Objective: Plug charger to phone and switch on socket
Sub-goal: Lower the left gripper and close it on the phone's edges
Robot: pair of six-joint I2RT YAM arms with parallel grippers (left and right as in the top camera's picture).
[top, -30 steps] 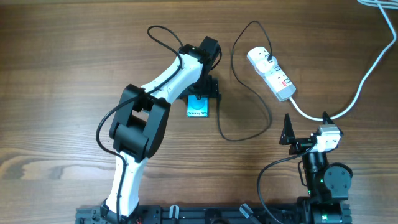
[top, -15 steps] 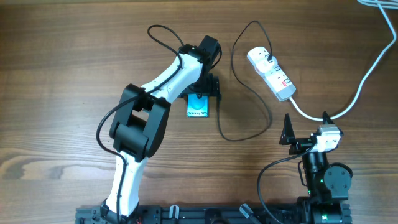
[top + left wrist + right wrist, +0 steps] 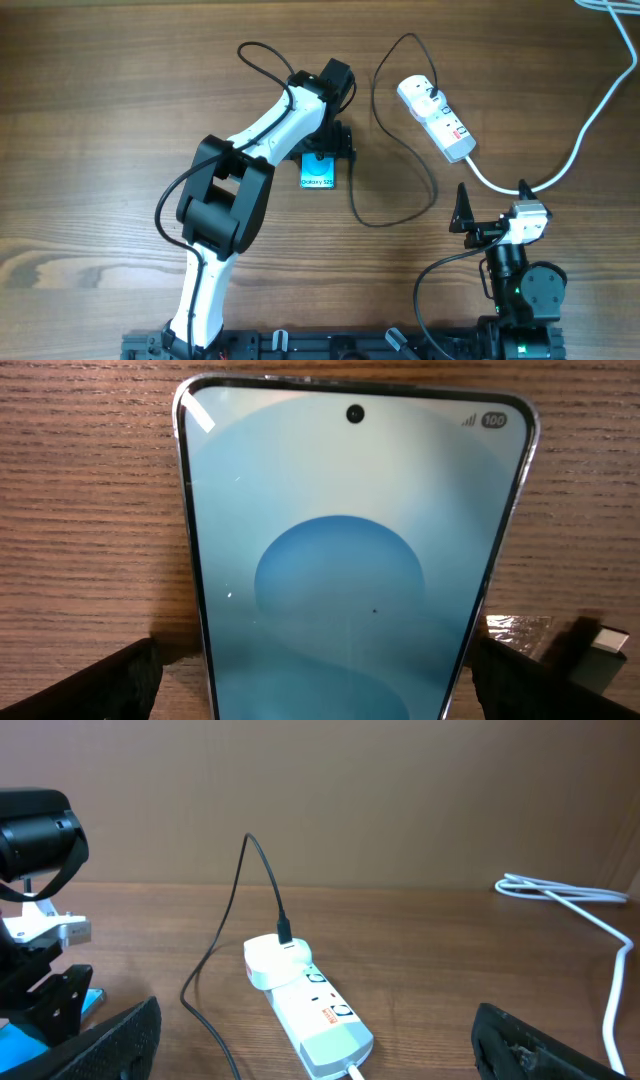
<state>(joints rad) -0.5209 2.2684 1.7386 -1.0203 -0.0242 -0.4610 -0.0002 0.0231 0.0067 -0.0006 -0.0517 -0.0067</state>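
The phone, with a teal-blue screen, lies flat on the table and fills the left wrist view. My left gripper is open, and its fingers straddle the phone's middle with small gaps on both sides. The charger's thin black cable loops from a white adapter in the socket round to the phone. Its dark plug lies on the table just right of the phone. My right gripper is open and empty, facing the socket from a distance.
The socket's thick white cord runs off to the far right of the table, and also shows in the right wrist view. A shiny bit of tape lies by the plug. The table is bare wood.
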